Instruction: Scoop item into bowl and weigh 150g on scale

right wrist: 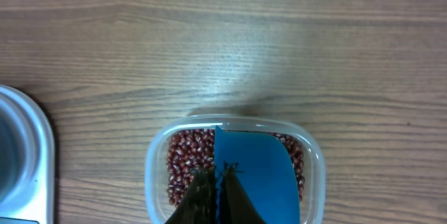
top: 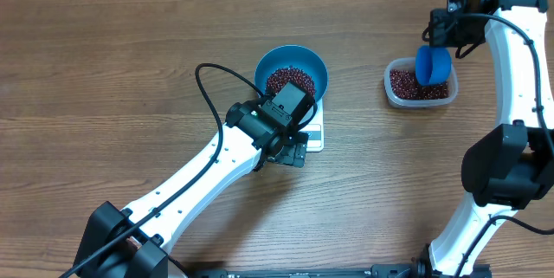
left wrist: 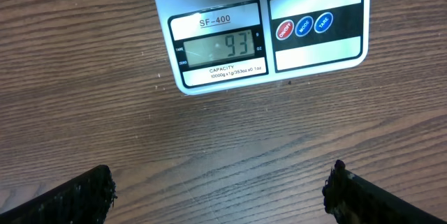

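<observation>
Beans in bowl on scale, display facing left claw, spread empty; right claw clamps scoop over tub.

Bare worktop lies open left of the blue bowl and between it and the clear tub; the left arm overhangs the front of the scale.

This looks like a robotics lab: two white robot arms with loose black cables stand at a wood-grain worktop.
</observation>
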Robot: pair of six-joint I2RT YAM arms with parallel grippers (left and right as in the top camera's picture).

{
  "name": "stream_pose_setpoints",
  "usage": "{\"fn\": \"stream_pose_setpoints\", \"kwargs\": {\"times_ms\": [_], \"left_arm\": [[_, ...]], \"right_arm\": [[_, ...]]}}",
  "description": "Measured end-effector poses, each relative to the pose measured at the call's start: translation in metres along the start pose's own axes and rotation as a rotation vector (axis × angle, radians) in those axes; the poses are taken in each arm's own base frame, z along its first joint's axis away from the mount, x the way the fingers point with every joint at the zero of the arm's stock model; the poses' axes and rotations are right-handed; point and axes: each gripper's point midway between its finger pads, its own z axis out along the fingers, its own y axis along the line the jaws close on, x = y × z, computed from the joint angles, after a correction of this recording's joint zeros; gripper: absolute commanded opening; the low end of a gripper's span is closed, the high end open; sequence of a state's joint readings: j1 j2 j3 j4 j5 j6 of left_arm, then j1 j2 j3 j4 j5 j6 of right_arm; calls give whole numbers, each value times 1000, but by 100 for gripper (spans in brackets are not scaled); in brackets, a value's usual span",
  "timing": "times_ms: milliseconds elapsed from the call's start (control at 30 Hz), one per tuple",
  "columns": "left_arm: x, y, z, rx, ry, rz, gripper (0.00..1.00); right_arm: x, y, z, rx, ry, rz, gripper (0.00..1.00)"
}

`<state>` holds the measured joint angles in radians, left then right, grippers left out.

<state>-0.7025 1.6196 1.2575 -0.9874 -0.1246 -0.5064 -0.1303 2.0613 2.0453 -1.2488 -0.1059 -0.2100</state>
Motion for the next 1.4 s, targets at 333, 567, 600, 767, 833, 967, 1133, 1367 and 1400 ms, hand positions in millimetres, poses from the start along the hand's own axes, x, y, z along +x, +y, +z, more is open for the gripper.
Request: {"fn": "stream_pose_setpoints", "kwargs": {"times_ms": [333,567,600,767,833,967,1133,1367,1400], "left_arm": [[0,0,0,0,0,0,100],[0,0,0,0,0,0,100],[0,0,0,0,0,0,100],[0,0,0,0,0,0,100],[0,0,0,0,0,0,100],[0,0,0,0,0,0,100],[0,0,0,0,0,0,100],[0,0,0,0,0,0,100],[0,0,0,0,0,0,100]], "right_arm": [[16,-2,19,6,50,6,5],[31,-2,30,3,98,11,15],[31,-2,30,3,100,12,17],[34,-3,32,3,106,13,17],[37,-2,35,2,116,13,17],[48,-1,38,-5,155,18,17],[56,-4,38,13,189,19,13],[52,-8,39,38,171,16,14],[50,-9,39,39,165,15,16]]}}
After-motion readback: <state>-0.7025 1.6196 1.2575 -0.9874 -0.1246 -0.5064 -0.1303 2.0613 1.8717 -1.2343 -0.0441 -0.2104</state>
